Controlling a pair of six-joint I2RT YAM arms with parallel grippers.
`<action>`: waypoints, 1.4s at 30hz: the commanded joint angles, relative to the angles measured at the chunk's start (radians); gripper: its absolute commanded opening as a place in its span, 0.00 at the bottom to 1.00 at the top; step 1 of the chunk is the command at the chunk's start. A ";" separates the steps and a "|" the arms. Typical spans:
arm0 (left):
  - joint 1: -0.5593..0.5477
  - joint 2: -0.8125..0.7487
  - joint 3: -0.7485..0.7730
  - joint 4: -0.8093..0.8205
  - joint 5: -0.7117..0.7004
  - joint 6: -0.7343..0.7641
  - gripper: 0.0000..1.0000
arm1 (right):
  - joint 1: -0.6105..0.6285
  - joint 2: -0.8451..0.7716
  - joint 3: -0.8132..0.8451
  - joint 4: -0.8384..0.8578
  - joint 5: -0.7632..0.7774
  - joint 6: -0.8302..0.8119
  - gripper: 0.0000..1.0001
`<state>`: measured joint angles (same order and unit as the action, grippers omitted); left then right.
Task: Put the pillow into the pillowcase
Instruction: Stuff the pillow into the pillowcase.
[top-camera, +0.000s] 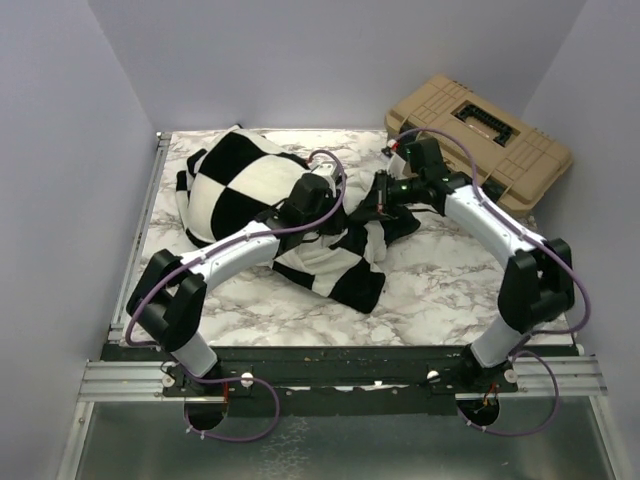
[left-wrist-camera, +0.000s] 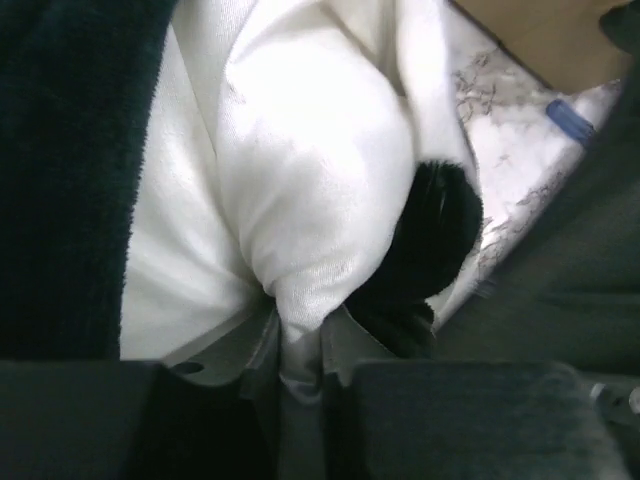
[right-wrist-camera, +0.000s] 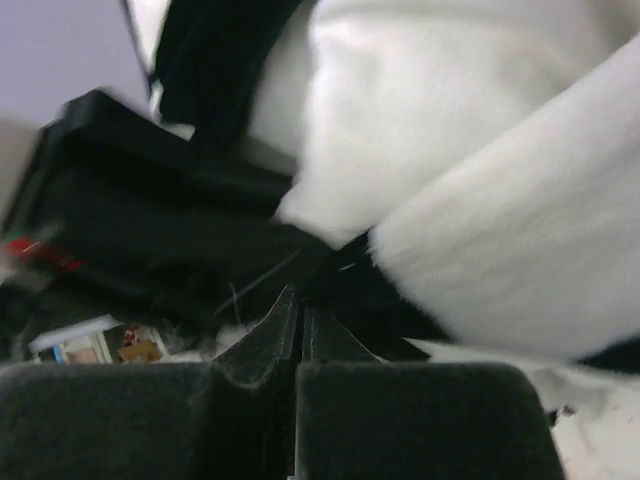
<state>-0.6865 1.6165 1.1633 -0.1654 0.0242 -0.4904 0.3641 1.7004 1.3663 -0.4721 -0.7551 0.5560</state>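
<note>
Marble table (top-camera: 450, 290) first, since it fills most of the top view. Both grippers are working over the middle of it.

Next biggest is the pillowcase (top-camera: 240, 185), the black and white checked one. Its fat, bulging part sits beyond and to the left of the left gripper (left-wrist-camera: 297, 335). The limp end is draped under both grippers and runs back toward the arm bases. The pillow (left-wrist-camera: 310, 170) is stuffed into that bulge. From above I can't really pick it out from the white squares. On the left wrist cam it's the smooth white fabric bunched right in front of the jaws, with fuzzy black case fabric on either side of it.

The tan toolbox (top-camera: 480, 135) is at the back corner, beyond the right gripper (right-wrist-camera: 300, 310) and off to its right, close to the fabric.

The two grippers are near each other, the right one just to the right of the left one.

Left gripper: jaws are nearly together and nipping a fold of the pillow's white fabric, which is squeezed into the slot between them.

Right gripper: jaws are pressed tight, no real gap. A thin black edge of the pillowcase meets the tips and looks pinched there, with fuzzy white case fabric hanging just above.

There's also a small blue thing (left-wrist-camera: 570, 118) on the table past the left gripper, too blurry to identify.
</note>
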 joint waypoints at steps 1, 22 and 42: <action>-0.008 0.151 -0.149 0.101 0.120 -0.092 0.09 | -0.022 -0.255 -0.058 0.058 -0.106 0.034 0.00; 0.031 -0.258 -0.047 0.008 0.109 -0.051 0.64 | -0.058 -0.238 -0.071 0.143 -0.076 0.011 0.00; 0.004 0.089 -0.071 -0.020 0.055 -0.008 0.33 | -0.062 -0.126 -0.006 -0.193 0.196 -0.046 0.39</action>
<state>-0.6479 1.6558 1.1641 -0.1486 0.0490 -0.5282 0.3038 1.4799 1.2968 -0.4507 -0.7185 0.5583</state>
